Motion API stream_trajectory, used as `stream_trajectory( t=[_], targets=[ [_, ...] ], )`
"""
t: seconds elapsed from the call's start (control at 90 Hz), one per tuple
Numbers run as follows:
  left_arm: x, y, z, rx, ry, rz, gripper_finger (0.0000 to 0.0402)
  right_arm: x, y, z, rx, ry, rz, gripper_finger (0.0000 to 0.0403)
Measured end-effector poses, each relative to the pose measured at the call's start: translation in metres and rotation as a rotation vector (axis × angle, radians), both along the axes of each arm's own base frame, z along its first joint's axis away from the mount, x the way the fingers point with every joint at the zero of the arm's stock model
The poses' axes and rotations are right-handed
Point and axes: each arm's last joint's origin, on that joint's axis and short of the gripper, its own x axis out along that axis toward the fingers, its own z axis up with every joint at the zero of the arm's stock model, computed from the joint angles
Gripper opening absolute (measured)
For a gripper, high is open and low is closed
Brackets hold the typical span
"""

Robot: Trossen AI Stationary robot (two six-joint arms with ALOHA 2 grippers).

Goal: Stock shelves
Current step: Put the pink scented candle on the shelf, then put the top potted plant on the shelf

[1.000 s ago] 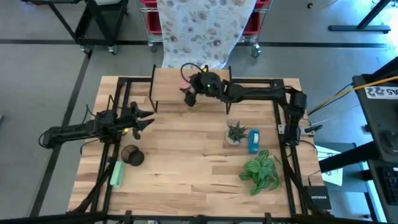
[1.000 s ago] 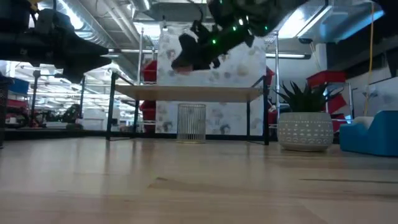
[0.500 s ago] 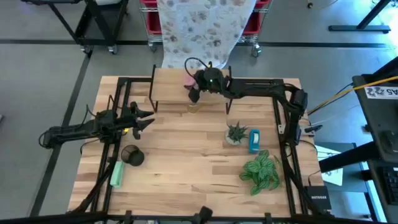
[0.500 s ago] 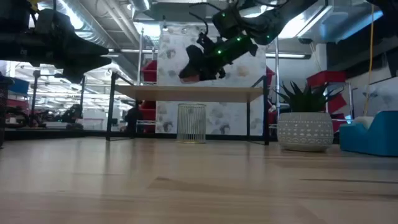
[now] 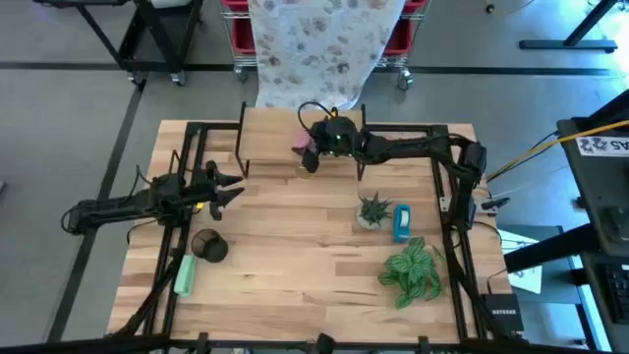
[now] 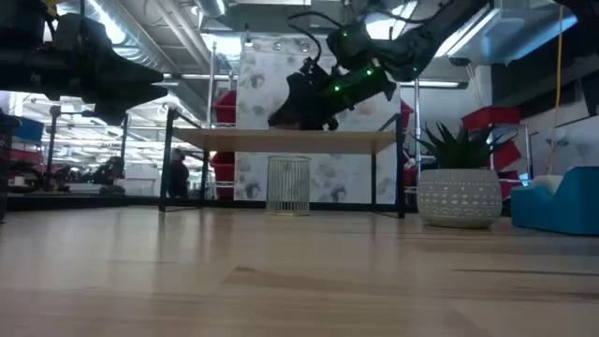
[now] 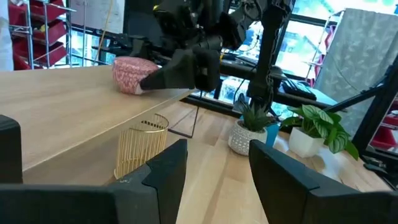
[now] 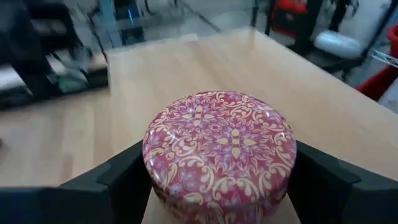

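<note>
Resting on the far half of a light wooden tabletop (image 5: 295, 256) framed by black rails, the shelves (image 5: 270, 133) are seen as a small plank-topped rack on thin black legs. A round red patterned tin (image 8: 219, 152) is clamped between the fingers of the right gripper (image 5: 310, 155) just over the plank top; contact with the plank cannot be told. A gold wire basket (image 6: 288, 185) stands beneath the plank. The left gripper (image 5: 228, 187), jaws apart, is held near the table's left edge. Succulent (image 5: 372, 209), blue object (image 5: 401, 222) and leafy plant (image 5: 411, 270) are grouped at right; grey floor surrounds the table.
</note>
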Motion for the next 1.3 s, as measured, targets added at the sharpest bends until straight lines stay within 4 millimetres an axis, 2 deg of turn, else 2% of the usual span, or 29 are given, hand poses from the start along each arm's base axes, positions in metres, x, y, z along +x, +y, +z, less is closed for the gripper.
stream_trajectory(
  t=[0.511, 1.056, 1.3],
  targets=[
    [0.000, 0.000, 0.000, 0.000, 0.000, 0.000, 0.0158, -0.002, 0.001, -0.005, 0.029, 0.052, 0.001, 0.0290],
    [0.000, 0.000, 0.000, 0.000, 0.000, 0.000, 0.0158, -0.003, 0.000, -0.007, 0.028, 0.075, -0.027, 0.0372],
    [0.000, 0.000, 0.000, 0.000, 0.000, 0.000, 0.0158, 0.005, -0.004, 0.014, -0.034, 0.066, -0.032, 0.0393]
  ],
)
